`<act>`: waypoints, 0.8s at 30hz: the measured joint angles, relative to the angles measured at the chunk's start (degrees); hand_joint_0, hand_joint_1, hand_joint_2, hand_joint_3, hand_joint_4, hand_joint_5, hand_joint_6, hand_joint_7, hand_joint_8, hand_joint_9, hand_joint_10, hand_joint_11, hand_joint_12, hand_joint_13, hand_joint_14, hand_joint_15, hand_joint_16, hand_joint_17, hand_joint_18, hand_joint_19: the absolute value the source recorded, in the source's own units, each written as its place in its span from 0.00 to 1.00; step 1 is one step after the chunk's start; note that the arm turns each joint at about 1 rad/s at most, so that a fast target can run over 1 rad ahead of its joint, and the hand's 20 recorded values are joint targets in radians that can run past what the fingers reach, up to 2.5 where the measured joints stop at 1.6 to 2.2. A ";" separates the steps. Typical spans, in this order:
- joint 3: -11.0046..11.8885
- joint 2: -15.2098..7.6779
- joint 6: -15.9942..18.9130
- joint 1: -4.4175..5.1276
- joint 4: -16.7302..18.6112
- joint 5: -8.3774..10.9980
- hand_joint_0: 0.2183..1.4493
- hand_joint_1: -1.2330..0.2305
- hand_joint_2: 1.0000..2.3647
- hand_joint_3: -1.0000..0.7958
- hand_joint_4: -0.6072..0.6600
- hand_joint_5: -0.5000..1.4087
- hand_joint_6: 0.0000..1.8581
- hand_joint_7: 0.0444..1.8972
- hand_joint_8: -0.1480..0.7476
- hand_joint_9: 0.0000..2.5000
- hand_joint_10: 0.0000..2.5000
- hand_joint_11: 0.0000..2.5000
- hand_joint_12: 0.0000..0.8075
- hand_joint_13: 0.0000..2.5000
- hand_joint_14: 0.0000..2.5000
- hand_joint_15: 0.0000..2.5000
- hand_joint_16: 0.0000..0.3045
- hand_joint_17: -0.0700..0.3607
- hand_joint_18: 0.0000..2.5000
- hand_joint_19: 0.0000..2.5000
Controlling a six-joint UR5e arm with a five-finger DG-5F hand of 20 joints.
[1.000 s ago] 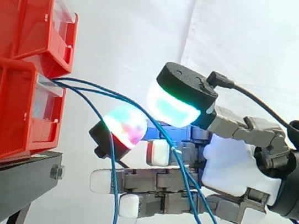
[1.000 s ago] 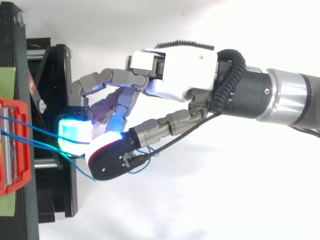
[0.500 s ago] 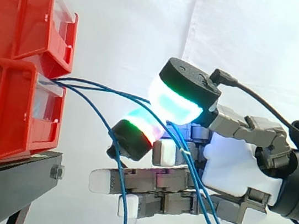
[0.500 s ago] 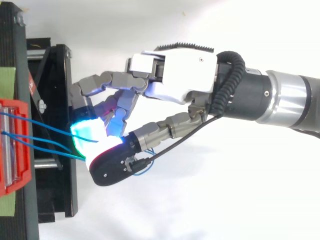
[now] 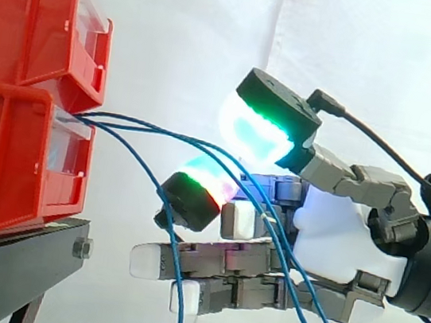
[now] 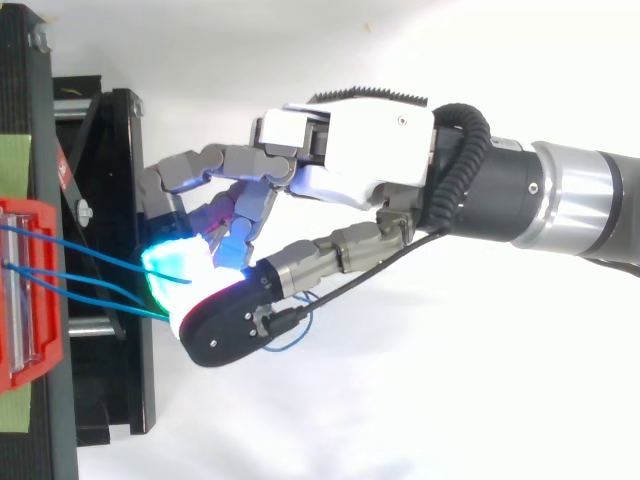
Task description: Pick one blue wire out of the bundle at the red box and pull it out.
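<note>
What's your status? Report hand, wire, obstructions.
Robot hand at the blue wires, grip unconfirmed. Wires run out of the lower red bin and droop past the hand, several together. No obstruction seen.

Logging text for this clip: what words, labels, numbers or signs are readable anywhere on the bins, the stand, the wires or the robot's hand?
No readable text anywhere.
Red plastic bins: no print on the faces shown.
Black metal stand: no markings.
Green tape patch beside the bin: no writing.
White and grey hand: no legible marking.
Thin blue wires: unmarked.
</note>
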 measured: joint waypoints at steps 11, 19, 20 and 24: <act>0.00 0.01 0.04 0.03 0.07 0.00 0.29 0.40 0.01 0.43 0.67 0.28 0.27 0.84 0.44 0.53 0.01 0.16 0.48 0.29 0.00 0.11 0.18 0.45 0.28 0.21; 0.00 0.00 0.07 0.02 0.09 0.00 0.30 0.38 0.01 0.44 0.67 0.28 0.30 0.80 0.43 0.54 0.01 0.16 0.47 0.29 0.00 0.11 0.18 0.45 0.28 0.20; 0.00 0.00 0.05 0.02 0.09 0.00 0.30 0.38 0.01 0.45 0.67 0.28 0.30 0.81 0.43 0.53 0.01 0.17 0.48 0.29 0.00 0.11 0.18 0.45 0.28 0.20; 0.00 0.00 0.03 0.02 0.16 0.01 0.30 0.37 0.01 0.46 0.61 0.27 0.34 0.77 0.44 0.53 0.01 0.18 0.47 0.28 0.00 0.11 0.18 0.45 0.28 0.20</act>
